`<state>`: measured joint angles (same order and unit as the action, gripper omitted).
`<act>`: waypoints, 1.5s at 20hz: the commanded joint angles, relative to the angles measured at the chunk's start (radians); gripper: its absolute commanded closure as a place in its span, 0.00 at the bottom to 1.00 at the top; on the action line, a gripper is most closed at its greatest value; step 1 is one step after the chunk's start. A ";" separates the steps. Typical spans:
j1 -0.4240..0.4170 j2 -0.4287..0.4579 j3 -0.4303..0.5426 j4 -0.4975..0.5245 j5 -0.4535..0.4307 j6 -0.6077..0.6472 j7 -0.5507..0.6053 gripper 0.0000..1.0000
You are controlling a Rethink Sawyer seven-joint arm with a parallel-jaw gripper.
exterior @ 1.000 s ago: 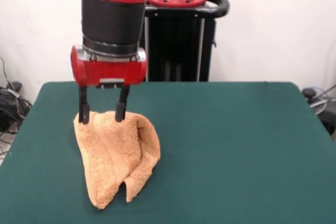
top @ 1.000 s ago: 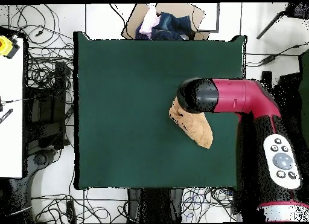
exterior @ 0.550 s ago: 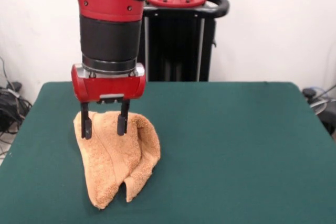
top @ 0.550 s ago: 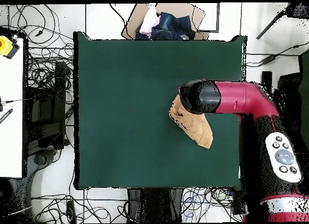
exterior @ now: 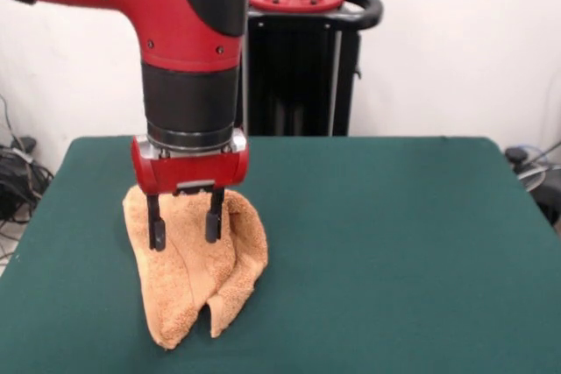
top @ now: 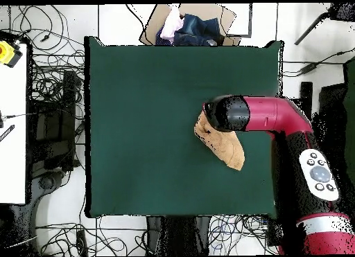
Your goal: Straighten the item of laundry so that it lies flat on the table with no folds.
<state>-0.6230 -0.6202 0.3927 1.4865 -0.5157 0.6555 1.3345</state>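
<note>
Gripper [exterior: 184, 232] is hovering spread apart, holding nothing, over the bunched towel [exterior: 197, 273] at the table's [exterior: 394, 243] 9 o'clock; it's risking pinching several layers together.

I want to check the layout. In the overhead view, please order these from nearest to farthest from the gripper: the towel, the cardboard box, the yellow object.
1. Towel: directly under the gripper, right part of the table.
2. Cardboard box: beyond the table's top edge.
3. Yellow object: far upper left, off the table.
</note>
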 commanded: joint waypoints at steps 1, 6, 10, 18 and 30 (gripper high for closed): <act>0.037 0.082 0.039 0.054 -0.103 -0.119 -0.041 0.00; 0.046 0.146 0.028 0.025 -0.140 -0.189 -0.004 0.00; 0.046 0.170 0.023 0.014 -0.153 -0.216 0.002 0.00; 0.000 0.204 0.069 0.018 -0.132 -0.254 -0.001 0.00; -0.076 0.195 0.152 0.051 -0.068 -0.222 -0.001 0.00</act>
<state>-0.6856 -0.4375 0.4469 1.4898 -0.6110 0.4536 1.3345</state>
